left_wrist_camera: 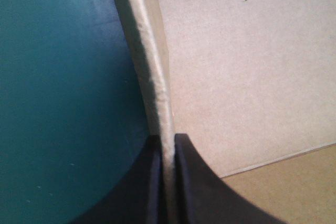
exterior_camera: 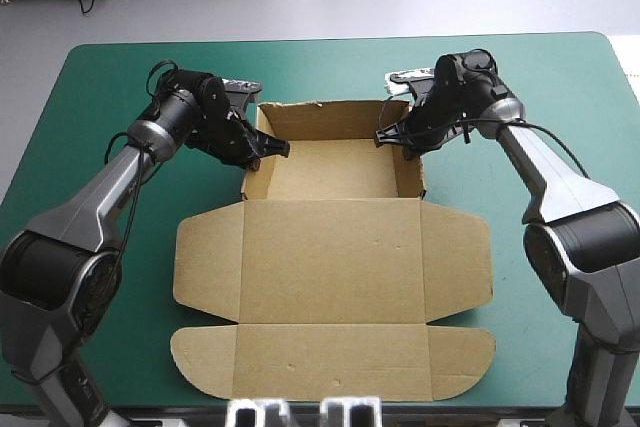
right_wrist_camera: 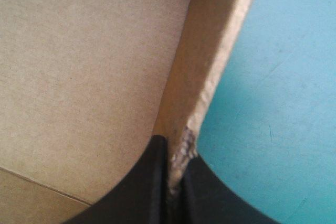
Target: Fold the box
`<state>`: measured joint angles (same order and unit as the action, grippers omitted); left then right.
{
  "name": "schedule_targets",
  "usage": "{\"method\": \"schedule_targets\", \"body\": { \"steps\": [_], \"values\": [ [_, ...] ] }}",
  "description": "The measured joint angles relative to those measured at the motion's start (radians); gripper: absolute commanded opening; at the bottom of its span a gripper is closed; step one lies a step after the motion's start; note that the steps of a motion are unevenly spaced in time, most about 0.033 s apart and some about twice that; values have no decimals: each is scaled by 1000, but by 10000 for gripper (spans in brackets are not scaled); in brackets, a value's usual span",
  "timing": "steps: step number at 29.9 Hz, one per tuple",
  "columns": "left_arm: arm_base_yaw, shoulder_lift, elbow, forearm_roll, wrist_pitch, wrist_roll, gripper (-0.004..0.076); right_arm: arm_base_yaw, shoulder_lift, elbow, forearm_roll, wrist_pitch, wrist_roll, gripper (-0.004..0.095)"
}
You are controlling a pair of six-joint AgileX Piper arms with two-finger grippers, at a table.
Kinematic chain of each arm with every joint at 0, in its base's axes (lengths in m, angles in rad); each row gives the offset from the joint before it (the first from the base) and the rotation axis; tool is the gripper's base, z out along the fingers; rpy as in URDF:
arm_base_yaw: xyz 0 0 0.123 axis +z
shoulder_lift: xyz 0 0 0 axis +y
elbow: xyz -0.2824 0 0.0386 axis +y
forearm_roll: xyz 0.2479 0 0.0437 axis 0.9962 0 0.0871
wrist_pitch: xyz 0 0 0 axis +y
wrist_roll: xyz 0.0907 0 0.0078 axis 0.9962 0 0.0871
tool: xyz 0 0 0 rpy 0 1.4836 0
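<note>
Left to right, then. The left gripper (exterior_camera: 272, 150) comes in over the left side of the table (exterior_camera: 110, 77) and is clamped down on the left wall (exterior_camera: 247, 183) of the box (exterior_camera: 330, 172). In the left wrist view its black fingers (left_wrist_camera: 152, 182) are nearly touching, with just the board's top edge (left_wrist_camera: 155, 72) sandwiched between them, teal-green cover on the outside and the tray floor (left_wrist_camera: 247, 77) on the inside.

The brown box itself sits about mid-table. Its far half is stood up into a shallow tray and its near half runs toward the table's near edge. The back wall (exterior_camera: 325, 119) is up, and so are both side walls.

Over on the right it's basically a mirror image. The right gripper (exterior_camera: 393, 135) is pinching the right wall (exterior_camera: 413, 175), and the right wrist view shows its fingers (right_wrist_camera: 152, 182) almost closed on the wall's rim (right_wrist_camera: 210, 66) about midway along. That rim looks a bit chewed up right at the pinch.

Progress-wise, I'd say the tray part is mostly formed: three walls standing. I can't tell whether the side walls are properly tucked or only being held up. Not done yet: the big lid panel (exterior_camera: 330, 257) lies flat on the cover, its two side flaps (exterior_camera: 205, 259) are spread out, and the long front flap (exterior_camera: 330, 359) by the near edge is flat too.
</note>
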<state>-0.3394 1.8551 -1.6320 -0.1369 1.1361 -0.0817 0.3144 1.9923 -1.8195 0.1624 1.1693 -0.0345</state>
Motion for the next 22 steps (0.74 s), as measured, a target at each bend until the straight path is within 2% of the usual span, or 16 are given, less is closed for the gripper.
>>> {"method": "schedule_targets", "body": {
  "steps": [4,7,8,11,14,16,22],
  "values": [
    [1,1,-3,0,7,12,48,1,2,-2,-21,5,-28,309],
    [1,6,-12,0,24,38,150,7,22,5,-31,3,-38,403],
    [1,8,-17,1,30,49,206,9,28,7,-31,3,-40,426],
    [1,27,-20,0,63,69,342,9,35,8,-28,4,-41,465],
    [-2,38,-20,-10,81,73,442,9,35,8,-28,5,-41,469],
    [-2,39,-20,-11,85,73,465,9,35,4,-28,15,-41,472],
    [-2,40,-50,-11,92,65,465,9,35,-80,-28,56,-41,480]
  ]
}}
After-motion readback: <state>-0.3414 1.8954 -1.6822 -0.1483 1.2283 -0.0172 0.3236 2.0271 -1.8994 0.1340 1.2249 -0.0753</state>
